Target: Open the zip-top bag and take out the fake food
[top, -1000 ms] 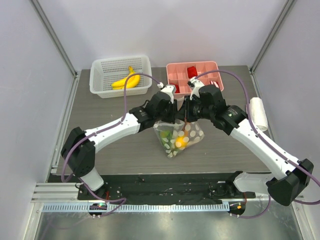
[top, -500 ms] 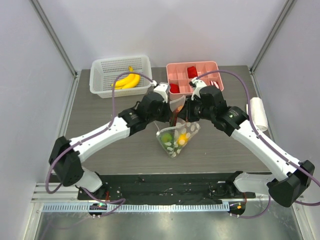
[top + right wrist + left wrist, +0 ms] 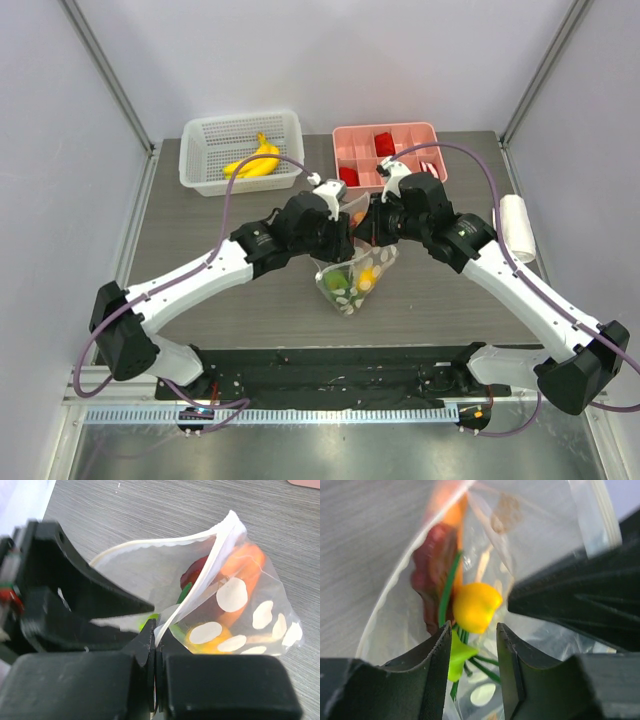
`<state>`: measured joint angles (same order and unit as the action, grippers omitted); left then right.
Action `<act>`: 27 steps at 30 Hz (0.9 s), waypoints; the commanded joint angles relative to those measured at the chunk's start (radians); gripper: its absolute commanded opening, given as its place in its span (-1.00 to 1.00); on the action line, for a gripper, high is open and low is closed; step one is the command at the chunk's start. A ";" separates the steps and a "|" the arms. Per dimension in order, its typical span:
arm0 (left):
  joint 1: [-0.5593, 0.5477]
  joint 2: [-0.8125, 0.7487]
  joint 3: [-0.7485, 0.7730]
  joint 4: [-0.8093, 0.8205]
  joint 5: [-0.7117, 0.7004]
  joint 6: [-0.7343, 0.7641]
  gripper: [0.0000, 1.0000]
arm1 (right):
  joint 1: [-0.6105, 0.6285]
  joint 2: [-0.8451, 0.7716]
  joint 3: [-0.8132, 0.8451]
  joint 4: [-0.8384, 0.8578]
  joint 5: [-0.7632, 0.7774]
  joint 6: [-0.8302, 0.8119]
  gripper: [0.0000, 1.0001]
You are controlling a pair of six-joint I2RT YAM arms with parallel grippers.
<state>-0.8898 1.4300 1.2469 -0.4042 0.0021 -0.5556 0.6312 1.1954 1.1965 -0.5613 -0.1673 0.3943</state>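
Note:
The zip-top bag point(image 3: 352, 283) hangs open at mid-table, clear with white dots. My right gripper point(image 3: 368, 230) is shut on its white rim and holds the mouth up; the pinch shows in the right wrist view point(image 3: 156, 639), with the bag point(image 3: 235, 595) beyond it. My left gripper point(image 3: 338, 243) is open with its jaws inside the bag's mouth point(image 3: 472, 632). The fake food lies in the bag: an orange-and-maroon sausage piece point(image 3: 436, 572), a yellow piece point(image 3: 474, 606) just beyond the jaws, and a green piece point(image 3: 456, 652) between the fingers point(image 3: 437, 670), not gripped.
A white perforated basket point(image 3: 203, 150) at the back left holds a yellow banana point(image 3: 255, 161). A pink divided tray point(image 3: 350, 140) with red and white blocks stands at the back right. A white roll point(image 3: 515, 226) lies at the table's right edge.
My left gripper has moved up a little in the bag's mouth. The right gripper keeps its hold on the rim, and the bag has shifted slightly.

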 commanded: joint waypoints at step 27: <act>-0.031 0.041 0.023 0.070 -0.182 0.094 -0.98 | 0.002 -0.043 0.022 0.032 -0.005 -0.037 -0.98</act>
<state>-0.9096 1.5833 1.2495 -0.3740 -0.1394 -0.5037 0.6292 1.1950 1.1969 -0.5621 -0.1848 0.3862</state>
